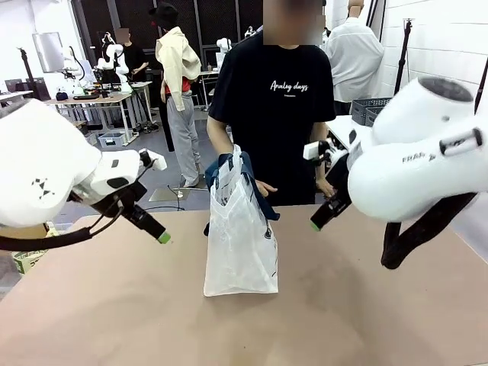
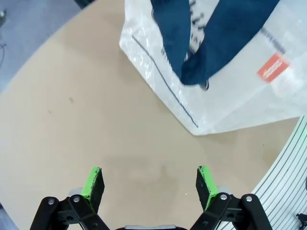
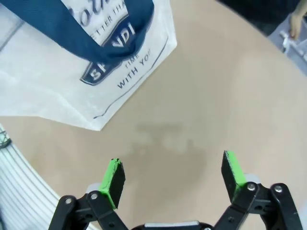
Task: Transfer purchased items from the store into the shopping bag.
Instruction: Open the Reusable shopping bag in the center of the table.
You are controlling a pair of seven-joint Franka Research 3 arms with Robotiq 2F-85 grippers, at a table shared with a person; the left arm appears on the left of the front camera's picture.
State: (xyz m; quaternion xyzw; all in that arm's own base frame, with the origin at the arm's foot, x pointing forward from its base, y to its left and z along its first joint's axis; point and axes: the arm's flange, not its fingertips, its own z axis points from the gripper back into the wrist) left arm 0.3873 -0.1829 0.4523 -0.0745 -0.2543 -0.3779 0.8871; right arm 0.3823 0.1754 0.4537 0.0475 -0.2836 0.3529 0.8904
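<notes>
Across the tan table (image 1: 91,320), my left gripper (image 2: 151,184) hangs with its pads spread wide, holding nothing. The shopping bag (image 1: 240,244) stands upright mid-table with the person's hand (image 1: 264,187) at its far side; I judge it is being steadied for loading. My right gripper (image 3: 172,179) gapes equally wide, empty, near the bag.

A white brick wall (image 1: 450,46) is seen far right; a cluttered table (image 1: 95,99) is set far left on grey floor (image 1: 149,139).

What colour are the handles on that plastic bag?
The handles are dark navy blue, clearest in the left wrist view.
</notes>
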